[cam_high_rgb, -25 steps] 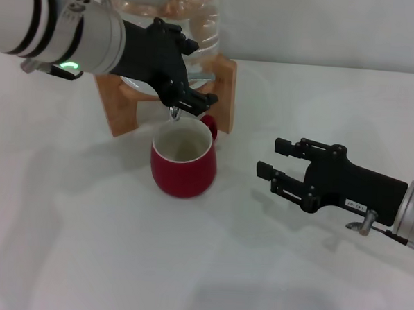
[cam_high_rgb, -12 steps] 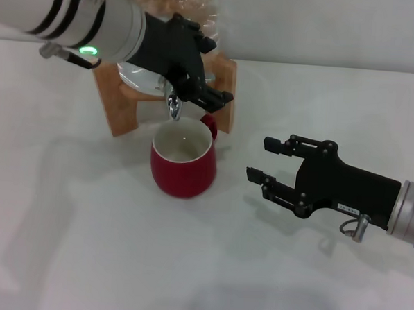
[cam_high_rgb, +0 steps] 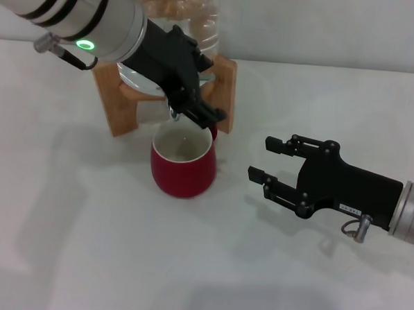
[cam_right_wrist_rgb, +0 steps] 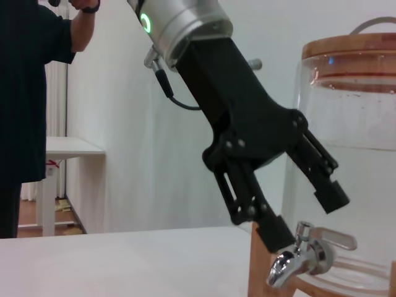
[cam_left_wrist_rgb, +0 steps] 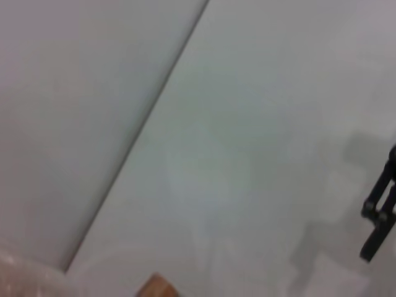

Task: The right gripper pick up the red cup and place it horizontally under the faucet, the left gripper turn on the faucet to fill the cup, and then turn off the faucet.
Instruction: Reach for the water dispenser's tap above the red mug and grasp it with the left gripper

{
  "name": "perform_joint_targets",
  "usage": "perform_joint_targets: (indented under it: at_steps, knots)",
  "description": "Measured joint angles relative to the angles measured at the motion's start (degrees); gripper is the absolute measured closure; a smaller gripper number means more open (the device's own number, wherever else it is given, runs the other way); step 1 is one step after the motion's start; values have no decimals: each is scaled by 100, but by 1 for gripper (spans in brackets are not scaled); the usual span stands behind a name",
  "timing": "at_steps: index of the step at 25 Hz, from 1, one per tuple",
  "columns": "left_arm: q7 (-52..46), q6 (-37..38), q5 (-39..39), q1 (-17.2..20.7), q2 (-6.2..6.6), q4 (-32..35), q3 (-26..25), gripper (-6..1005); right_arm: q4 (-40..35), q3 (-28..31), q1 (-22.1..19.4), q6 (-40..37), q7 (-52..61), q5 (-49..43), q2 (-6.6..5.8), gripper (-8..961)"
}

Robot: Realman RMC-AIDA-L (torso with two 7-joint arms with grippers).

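Observation:
The red cup (cam_high_rgb: 184,162) stands upright on the white table, its off-white inside facing up, right under the faucet (cam_high_rgb: 173,113). The faucet is on the clear water jar (cam_high_rgb: 190,15). My left gripper (cam_high_rgb: 199,109) is at the faucet, above the cup's far rim. In the right wrist view the left gripper (cam_right_wrist_rgb: 303,213) is open, its two prongs spread over the chrome faucet (cam_right_wrist_rgb: 300,255) and its flat lever. My right gripper (cam_high_rgb: 261,158) is open and empty, a short way to the right of the cup, pointing at it.
The jar rests on a wooden stand (cam_high_rgb: 119,109) at the back of the table (cam_high_rgb: 119,247). A person in dark clothes (cam_right_wrist_rgb: 31,93) stands far behind beside a white table. The left wrist view shows bare table, wall and one right gripper finger (cam_left_wrist_rgb: 378,213).
My left gripper stayed at the faucet, only shifting and turning a little. My right gripper barely moved and now holds still.

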Motion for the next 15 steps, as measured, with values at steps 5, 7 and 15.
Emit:
perform_joint_targets:
  at_steps: [5, 7, 15]
  knots:
    - [-28, -103, 216, -90, -21, -83, 5, 112, -9, 0, 0, 14, -6, 1, -3, 425]
    - [-33, -70, 217, -91, -21, -83, 4, 112, -18, 0, -4, 15, -7, 1, 0, 425]
    - [-34, 68, 325, -184, -18, -156, 18, 112, -20, 4, -60, 22, -7, 1, 6, 425]
